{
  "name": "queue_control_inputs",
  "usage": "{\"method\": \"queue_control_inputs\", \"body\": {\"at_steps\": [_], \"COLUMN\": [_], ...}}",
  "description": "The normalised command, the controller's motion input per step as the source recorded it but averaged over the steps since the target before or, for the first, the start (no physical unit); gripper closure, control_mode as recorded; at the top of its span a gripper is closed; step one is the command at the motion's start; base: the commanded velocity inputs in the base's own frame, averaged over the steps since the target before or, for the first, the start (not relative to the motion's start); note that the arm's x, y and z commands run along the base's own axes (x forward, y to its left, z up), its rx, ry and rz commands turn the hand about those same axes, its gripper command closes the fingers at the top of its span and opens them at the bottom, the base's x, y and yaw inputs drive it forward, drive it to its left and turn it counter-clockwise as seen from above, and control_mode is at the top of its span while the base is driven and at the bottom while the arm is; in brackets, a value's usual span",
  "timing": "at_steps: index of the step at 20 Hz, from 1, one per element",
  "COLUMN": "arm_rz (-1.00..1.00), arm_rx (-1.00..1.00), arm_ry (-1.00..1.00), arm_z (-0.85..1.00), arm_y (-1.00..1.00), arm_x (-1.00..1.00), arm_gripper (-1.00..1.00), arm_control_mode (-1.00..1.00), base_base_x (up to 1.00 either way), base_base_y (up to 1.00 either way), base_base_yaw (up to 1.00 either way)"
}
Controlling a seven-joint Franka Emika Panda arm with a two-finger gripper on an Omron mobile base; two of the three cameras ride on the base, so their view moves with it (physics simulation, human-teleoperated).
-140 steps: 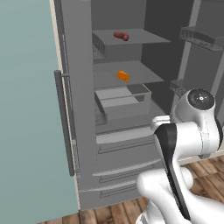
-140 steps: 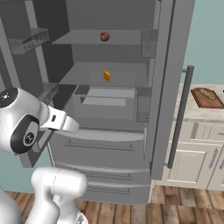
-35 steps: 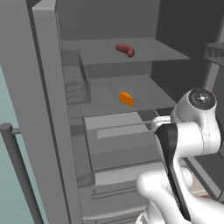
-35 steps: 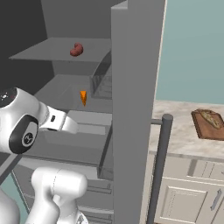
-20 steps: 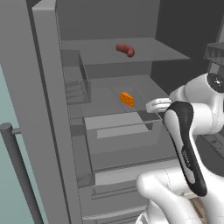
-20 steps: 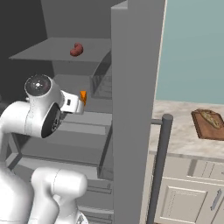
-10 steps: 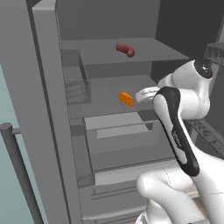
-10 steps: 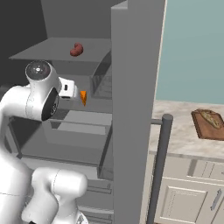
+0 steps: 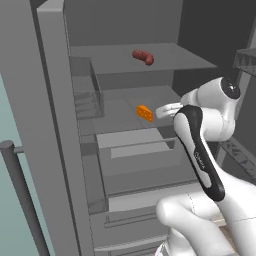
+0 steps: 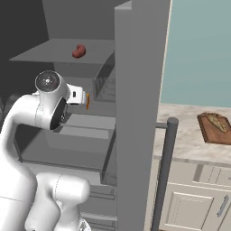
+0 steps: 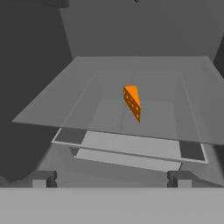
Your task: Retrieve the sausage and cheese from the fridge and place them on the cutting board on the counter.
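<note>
The fridge [image 9: 60, 150] stands open. On its upper shelf lies the reddish-brown sausage [image 9: 143, 56] [image 10: 79, 51]. The orange cheese [image 9: 145, 113] [image 11: 133, 102] sits on the glass middle shelf [image 11: 175, 127]; in the right base view the cheese [image 10: 88, 102] peeks out past the hand. My gripper [image 9: 160, 112] [image 10: 84, 96] [image 11: 111, 179] is level with that shelf, just short of the cheese and pointing at it. It is open, its fingertips [image 11: 43, 178] wide apart with nothing between them. The brown cutting board [image 10: 215, 127] lies on the counter [image 10: 180, 135] to the right.
An open grey fridge door [image 10: 140, 113] with a vertical bar handle [image 10: 164, 176] stands between the fridge interior and the counter. Another door with a handle [image 9: 22, 200] is at the left. A pulled-out drawer [image 9: 145, 155] lies below the cheese shelf. Door bins [image 9: 87, 100] flank the shelves.
Over the last second the arm has barely moved, keeping the open gripper at the cheese's shelf. Before that, the base drove closer to the fridge. Cheese and sausage have not moved.
</note>
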Motion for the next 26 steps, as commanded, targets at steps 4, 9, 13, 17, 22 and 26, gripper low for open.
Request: {"method": "queue_control_inputs", "body": {"at_steps": [4,9,13,17,22,26], "arm_rz": [0.00,0.00,0.00,0.00,0.00,0.00], "arm_rx": [0.00,0.00,0.00,0.00,0.00,0.00], "arm_ry": [-0.01,0.00,0.00,0.00,0.00,0.00], "arm_z": [0.00,-0.02,-0.23,-0.32,-0.25,-0.06], "arm_y": [-0.06,0.00,0.00,0.00,0.00,0.00], "arm_x": [0.59,0.39,0.19,0.24,0.30,0.50], "arm_gripper": [-1.00,-1.00,-1.00,-1.00,-1.00,-1.00], "arm_control_mode": [-1.00,-1.00,-1.00,-1.00,-1.00,-1.00], "base_base_x": [0.00,0.00,0.00,0.00,0.00,0.00], "base_base_y": [0.00,0.00,0.00,0.00,0.00,0.00], "base_base_yaw": [0.00,0.00,0.00,0.00,0.00,0.00]}}
